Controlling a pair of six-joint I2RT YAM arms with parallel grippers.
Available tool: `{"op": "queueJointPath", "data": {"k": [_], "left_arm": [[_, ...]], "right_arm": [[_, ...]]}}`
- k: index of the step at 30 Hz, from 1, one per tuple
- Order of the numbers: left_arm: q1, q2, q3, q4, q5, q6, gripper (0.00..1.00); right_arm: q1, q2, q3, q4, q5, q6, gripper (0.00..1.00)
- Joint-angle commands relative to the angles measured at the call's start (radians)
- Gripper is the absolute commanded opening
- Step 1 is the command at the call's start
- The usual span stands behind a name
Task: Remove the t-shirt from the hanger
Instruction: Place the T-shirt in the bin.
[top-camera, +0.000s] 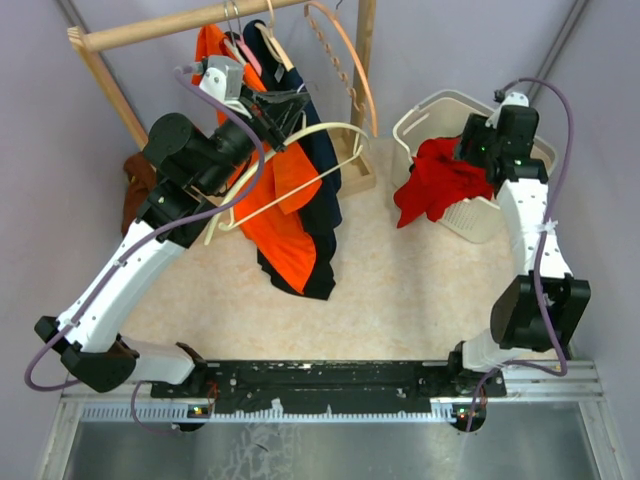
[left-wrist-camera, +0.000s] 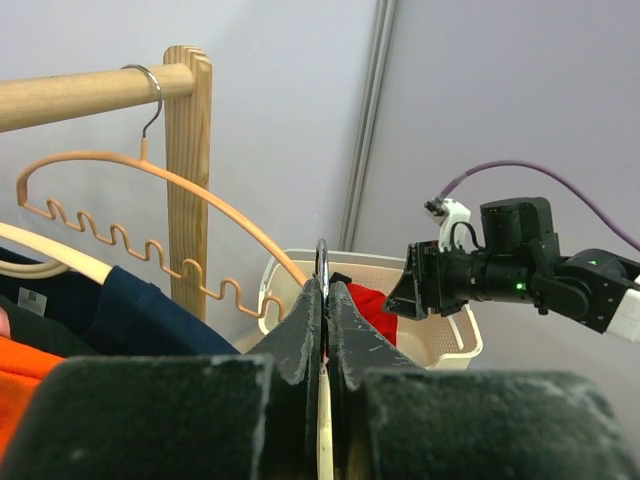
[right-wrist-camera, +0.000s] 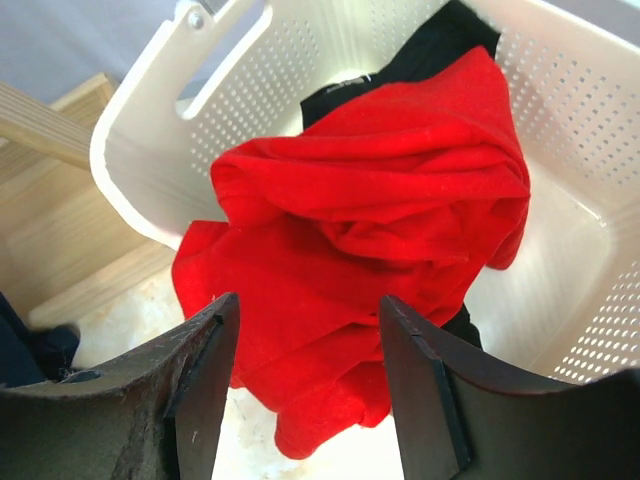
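Red t-shirt (right-wrist-camera: 380, 200) is off the hanger (top-camera: 335, 125). It's bunched in the laundry basket (top-camera: 425, 108) on top of a black garment (right-wrist-camera: 445, 40). It's draped over the basket rim on the side facing the wooden rail (top-camera: 170, 30), and a flap hangs outside toward the table (top-camera: 400, 280).

Right gripper (right-wrist-camera: 307, 305) sits at the heap's right side, tilted towards it, jaws apart, gripping nothing. The cloth is below the fingertips; can't tell if it brushes them.

Left gripper (left-wrist-camera: 323, 290) is clamped on the cream hanger at its neck, with the metal hook poking up between the fingers. The hanger looks bare. It's held out in front of the orange shirt (top-camera: 285, 220) and navy shirt (top-camera: 322, 200) hanging on the rail.

Relation that matters: the t-shirt lies in front of the right gripper and well apart from the left one, so only the right arm is placed to handle it. The heap's long axis runs from inside the basket out across the rim.

My read: the removal itself is done. If anything's left, it's a re-grip and a pull deeper into the basket, so the overhang doesn't drag the lot out. The left arm's job would be putting the hook back on the rail, which sits higher than the hook.
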Motion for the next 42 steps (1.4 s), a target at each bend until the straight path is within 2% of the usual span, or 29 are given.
{"op": "queueJointPath", "data": {"k": [1,10,12,19,29,37,42], "left_arm": [[-0.005,-0.021,0.004,0.062,-0.018,-0.011,0.00],[-0.005,-0.032,-0.010,0.073,-0.066,-0.014,0.00],[-0.005,-0.033,-0.013,0.074,-0.068,-0.013,0.00],[-0.005,-0.048,-0.036,0.091,-0.062,-0.014,0.00],[-0.005,-0.097,-0.110,0.154,-0.126,-0.010,0.00],[-0.005,-0.090,-0.118,0.173,-0.112,-0.012,0.00],[-0.005,-0.093,-0.122,0.179,-0.106,-0.011,0.00]], "right_arm": [[0.006,-0.091,0.012,0.048,-0.007,0.000,0.58],[0.079,-0.118,-0.008,0.042,-0.020,-0.028,0.59],[0.111,-0.106,-0.017,0.027,-0.010,-0.050,0.62],[0.220,-0.062,-0.071,0.028,0.154,-0.136,0.66],[0.234,0.008,-0.076,0.014,0.264,-0.163,0.66],[0.234,0.053,-0.086,0.001,0.247,-0.158,0.62],[0.233,0.064,-0.094,-0.013,0.241,-0.158,0.55]]}}
